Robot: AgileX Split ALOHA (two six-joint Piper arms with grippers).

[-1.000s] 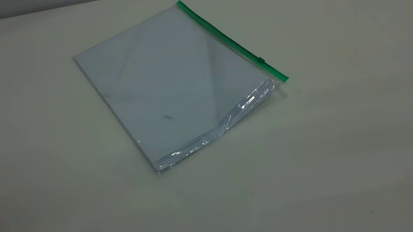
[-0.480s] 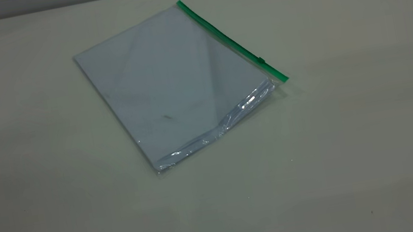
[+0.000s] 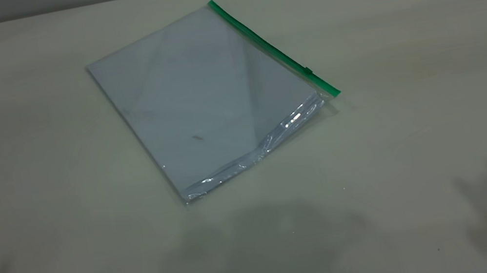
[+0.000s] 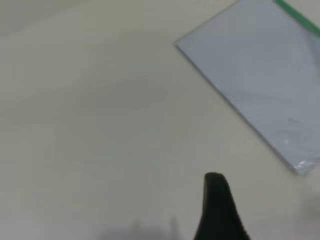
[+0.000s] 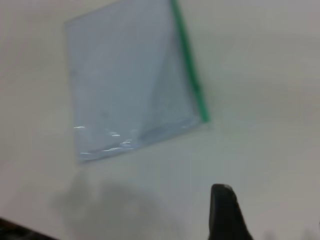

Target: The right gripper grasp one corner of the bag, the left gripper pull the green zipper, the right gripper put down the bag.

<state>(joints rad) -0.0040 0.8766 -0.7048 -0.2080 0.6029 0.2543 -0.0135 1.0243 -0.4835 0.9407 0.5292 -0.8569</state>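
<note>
Bag (image 3: 207, 98): lying flat, untouched.
Right gripper (image 5: 227, 212): approaching near-right corner (image 3: 332, 92); finger spread unclear.
Left gripper (image 4: 220, 210): waiting; open.
Green zipper (image 3: 270, 48): avoiding slider.

Bag (image 3: 205, 98) flat on table (image 3: 420, 126)

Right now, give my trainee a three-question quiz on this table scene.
1. True or false: the bag lies flat on the table, untouched.
2. The green zipper slider sits: A) mid-strip B) near the strip's end closest to the camera in the exterior view C) at the far end.
3. Fill in: in the exterior view, neither ___ is visible, only shadows.

Key: 1 true. 2 B. 3 pincer; each wrist view shows one finger of the left pincer and right pincer.
</note>
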